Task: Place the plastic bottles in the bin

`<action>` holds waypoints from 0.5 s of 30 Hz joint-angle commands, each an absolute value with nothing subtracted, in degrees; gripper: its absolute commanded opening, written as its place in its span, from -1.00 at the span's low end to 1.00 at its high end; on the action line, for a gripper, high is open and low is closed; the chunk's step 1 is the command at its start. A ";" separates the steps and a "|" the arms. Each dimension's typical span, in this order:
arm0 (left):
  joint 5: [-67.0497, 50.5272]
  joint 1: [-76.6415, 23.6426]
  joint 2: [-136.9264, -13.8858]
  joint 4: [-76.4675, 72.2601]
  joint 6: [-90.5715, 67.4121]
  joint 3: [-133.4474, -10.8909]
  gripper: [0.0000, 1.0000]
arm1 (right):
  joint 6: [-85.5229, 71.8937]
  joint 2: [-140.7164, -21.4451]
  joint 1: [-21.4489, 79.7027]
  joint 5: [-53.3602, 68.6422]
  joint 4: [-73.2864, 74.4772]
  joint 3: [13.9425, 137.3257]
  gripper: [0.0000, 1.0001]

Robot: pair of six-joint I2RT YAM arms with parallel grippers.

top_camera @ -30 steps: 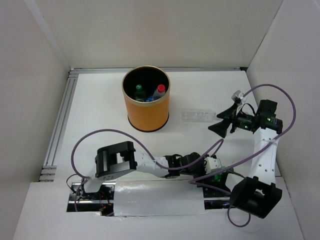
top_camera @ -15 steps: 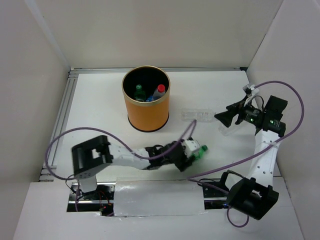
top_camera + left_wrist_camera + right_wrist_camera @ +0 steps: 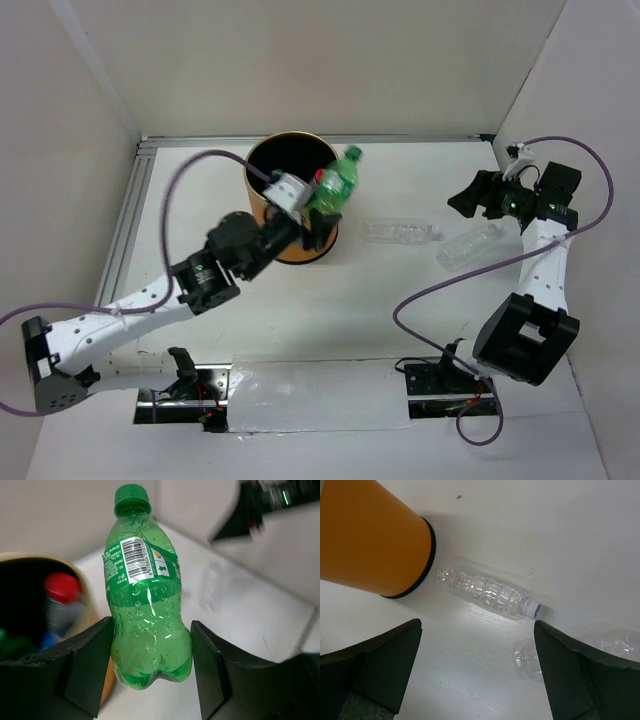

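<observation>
The left gripper (image 3: 152,662) is clamping a green plastic bottle (image 3: 145,605), with the orange cylindrical bin (image 3: 40,556) sitting to its left; releasing here risks missing.

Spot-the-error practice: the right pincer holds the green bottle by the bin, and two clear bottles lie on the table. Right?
No. The top view shows the left pincer holding the green bottle; the right pincer is open, empty. The rest stands.

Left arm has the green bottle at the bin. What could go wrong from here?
The green bottle in the left gripper hangs over the rim of the bin, not its middle; released now, it might fall outside. The two clear bottles lie close together near the open right gripper; grabbing one could nudge the other.
</observation>
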State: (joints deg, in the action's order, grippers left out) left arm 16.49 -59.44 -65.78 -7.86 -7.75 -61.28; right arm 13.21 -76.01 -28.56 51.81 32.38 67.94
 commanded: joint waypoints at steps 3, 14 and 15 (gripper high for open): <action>26.97 -45.49 -64.23 -12.75 -5.79 -65.64 -1.00 | 14.94 -75.23 -28.92 49.05 31.99 67.06 1.00; 25.05 -29.54 -79.01 -5.37 -11.50 -69.61 -0.35 | 0.74 -77.70 -28.92 24.49 31.56 66.98 1.00; 25.05 -29.53 -80.32 -4.75 -12.12 -70.39 -0.16 | -1.30 -77.70 -28.92 20.69 31.55 66.97 1.00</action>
